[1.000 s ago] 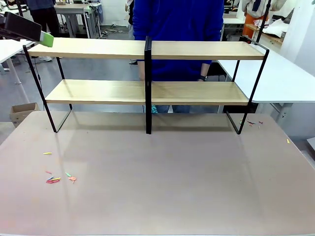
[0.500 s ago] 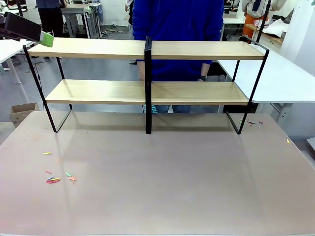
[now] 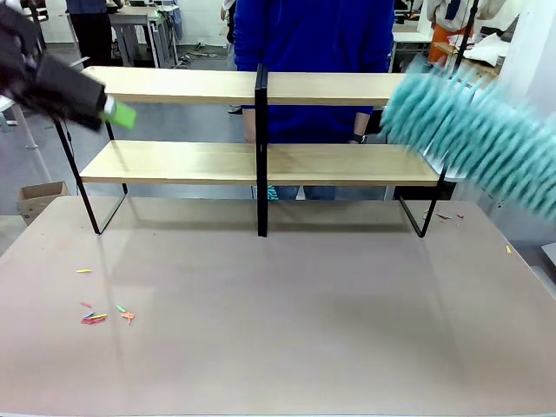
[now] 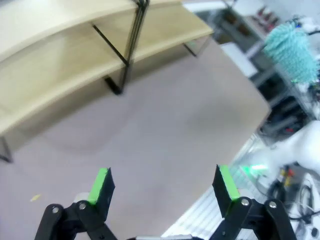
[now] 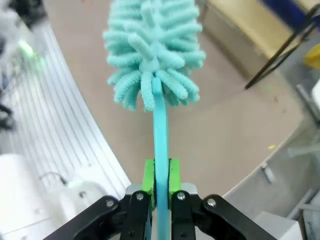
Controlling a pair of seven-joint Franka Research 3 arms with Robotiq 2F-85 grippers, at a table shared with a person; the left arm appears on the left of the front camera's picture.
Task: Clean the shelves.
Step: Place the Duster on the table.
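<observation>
A: At the far edge of the bench (image 3: pixel 278 330), in the front view, the shelves (image 3: pixel 347 163) stand with their two boards running side to side, split by the black centre post (image 3: pixel 261 148). Where's the duster?

B: At the shelves' right end. The teal duster (image 3: pixel 469 135) reaches in from the right, its fluffy tip level with the upper board's right end (blurred, so I cannot tell if it touches the wood). The left hand (image 3: pixel 117 114) is at the shelves' left end, between the two boards' heights.

A: And the left wrist view?

B: The left hand (image 4: pixel 165 187) has its jaws spread wide with nothing between them. The shelves (image 4: pixel 75 65) lie ahead and to the upper left; the duster (image 4: pixel 291 52) shows beyond their far end.

A: The right wrist view?

B: The right hand (image 5: pixel 161 180) is clamped tight on the duster's (image 5: pixel 152 47) thin handle, the head pointing straight out along the fingers. The shelves (image 5: pixel 250 30) lie to the upper right of the head, apart from it.

A: So what matters?

B: I'd judge the right arm is the one to work; the boards' long axis runs leftward from the duster's tip, so a sweep would go toward the centre post.
</observation>
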